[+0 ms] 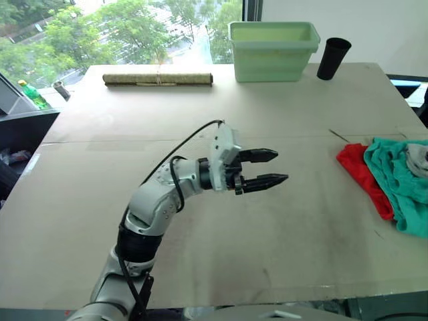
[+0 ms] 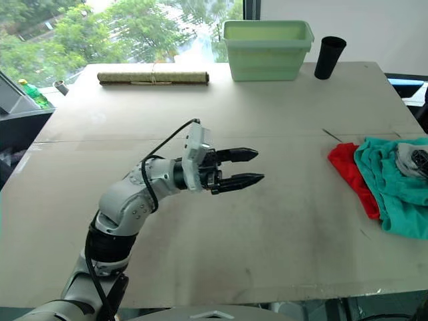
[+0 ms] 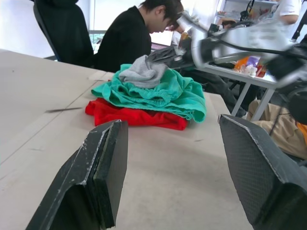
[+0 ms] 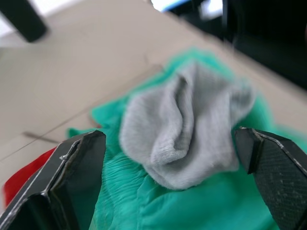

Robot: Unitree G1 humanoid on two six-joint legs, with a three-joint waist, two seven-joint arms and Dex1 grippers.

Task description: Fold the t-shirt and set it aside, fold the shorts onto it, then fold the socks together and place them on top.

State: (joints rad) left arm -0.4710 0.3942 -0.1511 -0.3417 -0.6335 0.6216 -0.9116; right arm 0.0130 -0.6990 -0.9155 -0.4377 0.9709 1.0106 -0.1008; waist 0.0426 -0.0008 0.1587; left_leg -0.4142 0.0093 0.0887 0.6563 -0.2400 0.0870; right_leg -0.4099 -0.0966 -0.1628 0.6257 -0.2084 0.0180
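At the table's right edge lies a pile: the red t-shirt (image 1: 361, 175) at the bottom, the teal shorts (image 1: 401, 184) bunched over it, and the grey socks (image 4: 184, 132) on top. My right gripper (image 4: 168, 139) hovers open just over the socks, one finger on each side of them. My left gripper (image 1: 281, 167) is open and empty above the middle of the table, pointing right toward the pile, well short of it. The left wrist view shows the same pile (image 3: 148, 93) beyond its fingers (image 3: 108, 158).
A pale green bin (image 1: 273, 50), a black cup (image 1: 332, 58) and a rolled mat (image 1: 157, 79) stand along the table's far edge. A person in black (image 3: 129, 38) sits beyond the pile's side of the table.
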